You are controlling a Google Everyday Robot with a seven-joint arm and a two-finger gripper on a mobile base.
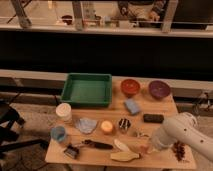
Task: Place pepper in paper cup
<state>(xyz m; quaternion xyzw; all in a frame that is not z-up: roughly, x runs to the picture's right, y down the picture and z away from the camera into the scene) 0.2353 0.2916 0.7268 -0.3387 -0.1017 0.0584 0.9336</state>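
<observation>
One white arm bent low over the table at lower right, its gripper by the red-orange pepper, just above the pale yellow piece. We could not tell whether it was clenched. The paper cup stood well apart, at left.

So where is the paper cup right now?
In the camera view, at the left, the paper cup stands between the green tray and the blue cup. The hand is low at right, beside the grapes.

We see dim, warm light on the table, brighter at twelve o'clock; the gripper sits shaded at five o'clock
</observation>
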